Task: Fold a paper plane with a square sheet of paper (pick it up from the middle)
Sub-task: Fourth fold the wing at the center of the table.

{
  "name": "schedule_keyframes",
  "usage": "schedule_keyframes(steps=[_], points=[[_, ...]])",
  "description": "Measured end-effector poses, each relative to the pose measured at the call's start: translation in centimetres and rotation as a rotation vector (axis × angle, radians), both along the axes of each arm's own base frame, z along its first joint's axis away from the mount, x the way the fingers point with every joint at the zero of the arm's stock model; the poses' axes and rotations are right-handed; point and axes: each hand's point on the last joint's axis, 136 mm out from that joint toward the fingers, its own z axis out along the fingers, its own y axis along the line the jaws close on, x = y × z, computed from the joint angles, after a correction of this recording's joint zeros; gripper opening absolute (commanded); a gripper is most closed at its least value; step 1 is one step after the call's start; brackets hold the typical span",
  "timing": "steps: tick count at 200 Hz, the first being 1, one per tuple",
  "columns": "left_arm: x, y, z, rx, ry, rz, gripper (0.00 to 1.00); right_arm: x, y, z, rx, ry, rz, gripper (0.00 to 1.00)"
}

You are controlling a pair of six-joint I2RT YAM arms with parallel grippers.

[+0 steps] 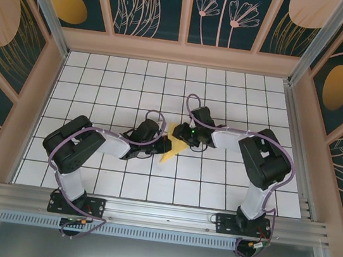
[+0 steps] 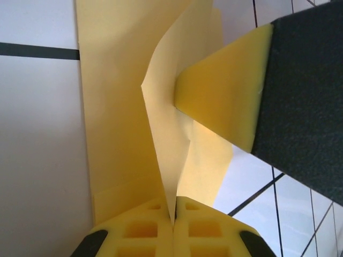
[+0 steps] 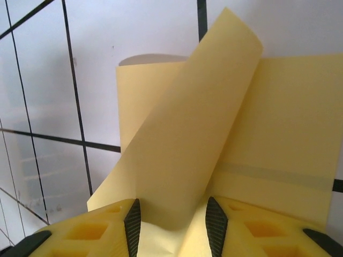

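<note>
The square sheet of paper (image 1: 171, 150) is yellow and partly folded, and it lies on the tiled floor between my two grippers. My left gripper (image 1: 164, 144) comes in from the left. In its wrist view the left gripper (image 2: 174, 214) is shut on a raised pointed fold of the paper (image 2: 166, 134). My right gripper (image 1: 182, 137) reaches in from the right. Its jaws (image 3: 171, 222) stand apart, with a curled flap of the paper (image 3: 187, 139) rising between them. One right finger (image 2: 220, 99) touches the raised fold from the side.
The white tiled floor (image 1: 133, 85) has black grid lines and is walled by a wooden frame (image 1: 182, 53). An aluminium rail (image 1: 159, 213) runs along the near edge by the arm bases. Both arms bend inward and meet at the floor's middle.
</note>
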Motion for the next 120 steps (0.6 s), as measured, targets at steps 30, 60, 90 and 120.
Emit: schedule_keyframes(steps=[30,60,90,120], points=[[0.0,-0.5,0.6,-0.026,-0.025,-0.025,0.0,-0.3,-2.2,0.5,-0.014,0.009,0.011,0.49],[-0.4,-0.7,0.7,-0.041,-0.02,-0.052,0.0,-0.7,-4.3,1.2,-0.023,0.013,0.0,0.51],[-0.8,-1.0,0.5,-0.056,-0.012,-0.08,0.0,-1.5,-3.9,1.6,0.003,0.014,0.041,0.51],[-1.0,-1.2,0.7,-0.065,-0.02,-0.102,0.0,-2.0,-3.4,1.7,0.033,0.026,0.069,0.51]])
